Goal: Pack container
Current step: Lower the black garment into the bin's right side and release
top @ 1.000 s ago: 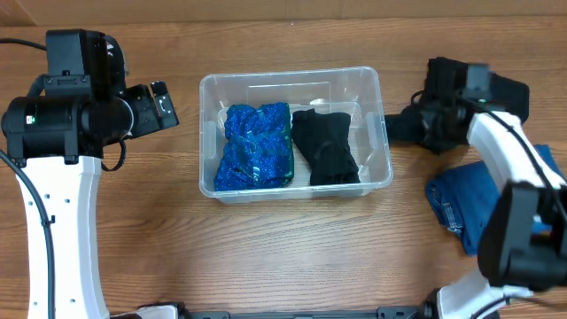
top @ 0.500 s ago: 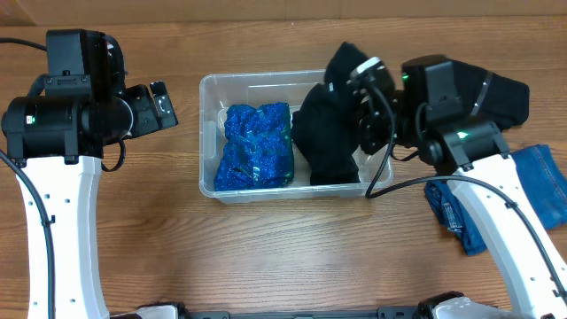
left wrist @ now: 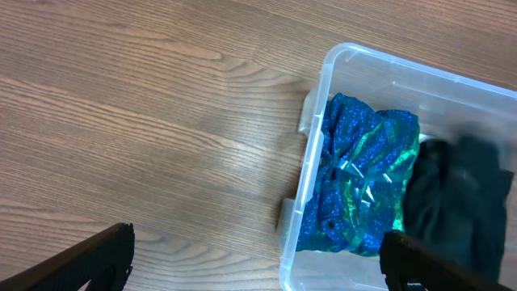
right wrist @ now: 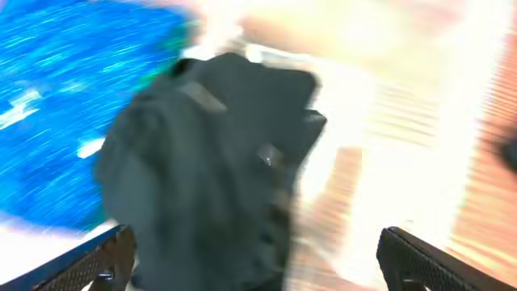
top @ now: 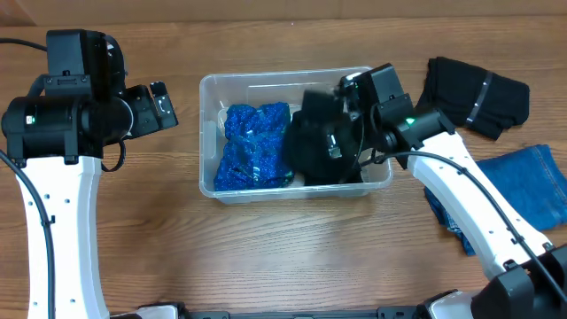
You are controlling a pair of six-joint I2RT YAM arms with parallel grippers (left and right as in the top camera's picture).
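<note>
The clear plastic container (top: 209, 89) stands mid-table. A sparkly blue cloth (top: 255, 146) fills its left half and black garments (top: 312, 155) lie in its right half. My right gripper (top: 335, 142) hangs over that right half with its jaws spread wide, just above the black cloth. In the right wrist view everything is blurred, and the black garment (right wrist: 210, 153) lies beyond the open gripper (right wrist: 258, 267). My left gripper (top: 161, 105) stays left of the container, open and holding nothing. The left wrist view shows the container (left wrist: 323, 97) and the blue cloth (left wrist: 363, 186).
Another black garment (top: 474, 93) with a grey stripe lies on the table at the back right. A folded blue denim piece (top: 523, 190) lies at the right edge, under the right arm. Bare wood runs along the front.
The right arm swung from the black pile at the right over to the container carrying a black garment. Its jaws have now opened and the garment lies in the container. The left arm stayed still.
</note>
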